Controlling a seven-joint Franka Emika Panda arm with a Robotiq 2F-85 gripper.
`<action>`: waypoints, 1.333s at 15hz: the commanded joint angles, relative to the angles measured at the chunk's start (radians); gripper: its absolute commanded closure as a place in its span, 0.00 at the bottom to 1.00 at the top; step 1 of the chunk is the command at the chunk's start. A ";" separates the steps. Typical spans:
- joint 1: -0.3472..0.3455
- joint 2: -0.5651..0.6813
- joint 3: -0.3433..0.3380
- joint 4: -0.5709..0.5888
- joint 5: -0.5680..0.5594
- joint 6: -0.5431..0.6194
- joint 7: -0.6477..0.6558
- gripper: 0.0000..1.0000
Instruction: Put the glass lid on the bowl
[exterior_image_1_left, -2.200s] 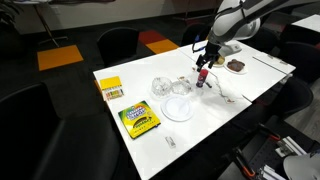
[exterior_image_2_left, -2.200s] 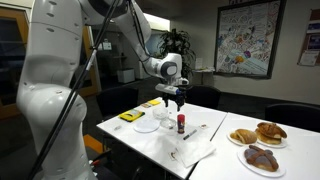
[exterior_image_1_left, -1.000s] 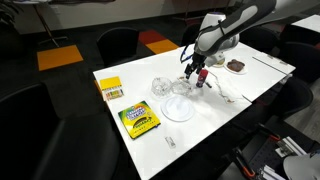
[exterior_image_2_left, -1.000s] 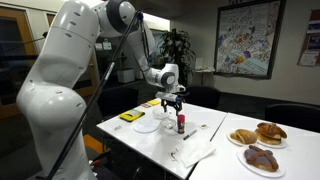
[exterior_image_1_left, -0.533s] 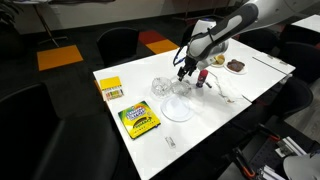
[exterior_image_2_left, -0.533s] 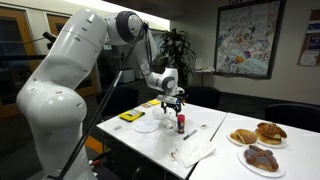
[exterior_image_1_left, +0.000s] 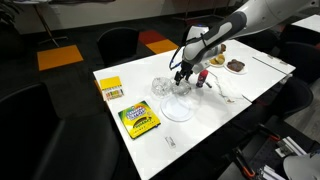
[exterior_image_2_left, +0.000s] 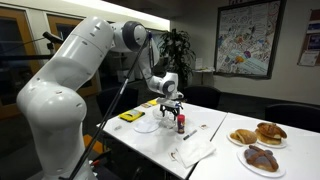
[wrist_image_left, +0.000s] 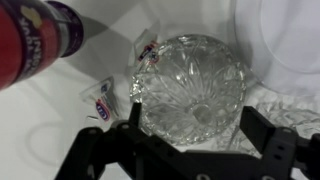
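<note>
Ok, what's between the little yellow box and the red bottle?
In an exterior view, the glass bowl and then the glass lid sit between the yellow box and bottle.

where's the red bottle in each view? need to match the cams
In an exterior view: red bottle mid-table, just right of the claw.
In an exterior view: mid-table, lower right of the claw.
Wrist view: top-left corner, blurred.
Shared landmark: the claw, in all three.

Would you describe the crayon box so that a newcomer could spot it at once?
Start at the white table in an exterior view and go to its near edge on the picture's left. The crayon box lies flat there, beside the wide whitish dish; it is bigger and greener than the small yellow box behind it.
</note>
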 joint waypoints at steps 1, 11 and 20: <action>-0.018 0.034 0.015 0.051 0.001 -0.070 0.009 0.25; -0.007 0.047 0.010 0.099 -0.005 -0.115 0.021 0.88; 0.025 0.001 -0.016 0.091 -0.027 -0.147 0.074 0.96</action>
